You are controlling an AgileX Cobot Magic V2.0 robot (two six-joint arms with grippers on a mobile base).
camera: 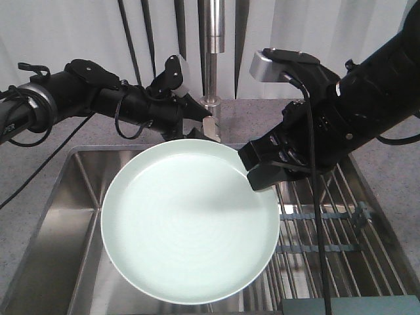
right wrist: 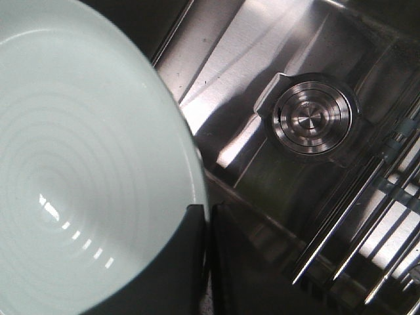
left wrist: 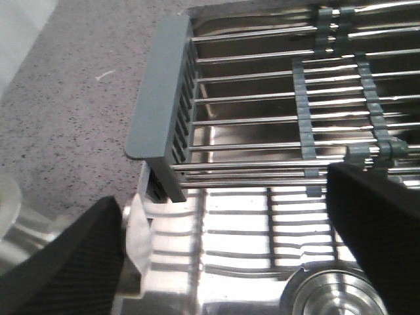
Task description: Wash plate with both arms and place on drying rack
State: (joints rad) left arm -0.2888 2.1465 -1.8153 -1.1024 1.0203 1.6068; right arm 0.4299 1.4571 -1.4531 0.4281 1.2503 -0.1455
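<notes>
One plate [camera: 187, 230]; two arms [camera: 98, 95] [camera: 367, 92]; one drying rack [left wrist: 157, 85]; one sink [camera: 59, 230]; one drain [right wrist: 313, 118]; one faucet [camera: 213, 39].

place: kitchen-style sink station | basin: stainless steel sink [camera: 79, 197] with round drain [right wrist: 312, 118] | surround: speckled grey countertop [left wrist: 65, 98] | fixture: steel tap column [camera: 213, 26] behind the basin | fitting: rod drying rack [left wrist: 157, 92] laid across the sink | backdrop: pale curtain [camera: 65, 26]

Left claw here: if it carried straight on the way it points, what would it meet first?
Probably the faucet's lever: ahead of the open left claw, the drying rack's steel rods and grey end piece fill the wrist view, with the lever in front, beside the left finger. Depth is unclear, so the contact point is uncertain.
</notes>
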